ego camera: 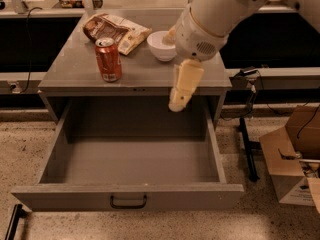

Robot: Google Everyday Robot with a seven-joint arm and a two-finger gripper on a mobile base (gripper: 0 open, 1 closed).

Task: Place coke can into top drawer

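Note:
The coke can [108, 59] stands upright near the front left of the grey cabinet top [75, 69]. The top drawer [131, 156] is pulled wide open below it, with nothing inside, and has a small dark handle [128, 201] on its front panel. My gripper [181, 91] hangs from the white arm [220, 14] over the cabinet's front edge, right of centre, above the back of the drawer. It is well to the right of the can and holds nothing.
A white bowl [161, 45] and a brown snack bag [114, 30] sit at the back of the cabinet top. Cardboard boxes [295, 154] stand on the floor at right, next to a dark stand [247, 144].

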